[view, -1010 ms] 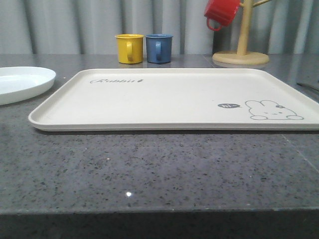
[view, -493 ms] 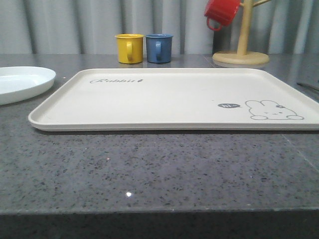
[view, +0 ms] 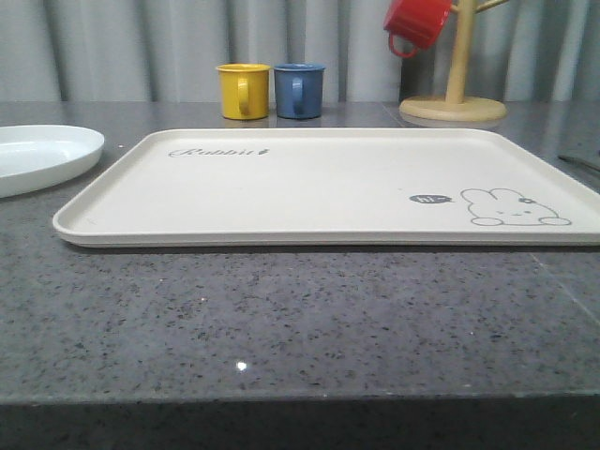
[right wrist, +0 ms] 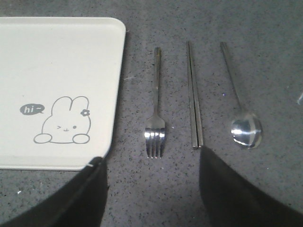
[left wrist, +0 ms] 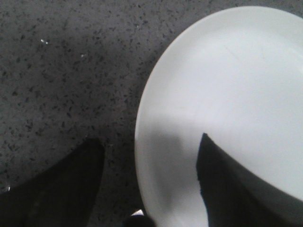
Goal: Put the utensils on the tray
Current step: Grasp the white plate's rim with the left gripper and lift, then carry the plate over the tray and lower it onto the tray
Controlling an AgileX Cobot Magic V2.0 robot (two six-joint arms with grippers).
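Nothing is on the tray [view: 309, 183] yet, so I judge I'm at the first pick. My right gripper [right wrist: 151, 189] hangs open and empty over the counter [view: 281, 319], just off the tray's right edge, above the fork [right wrist: 155, 118]. Fork, chopsticks [right wrist: 194, 94] and spoon [right wrist: 239, 104] lie side by side, parallel to that edge, fork tines and spoon bowl toward my gripper. Next I'd close my left gripper on the plate's rim. My left gripper [left wrist: 147, 189], open and empty, straddles the plate [left wrist: 227, 94] rim.
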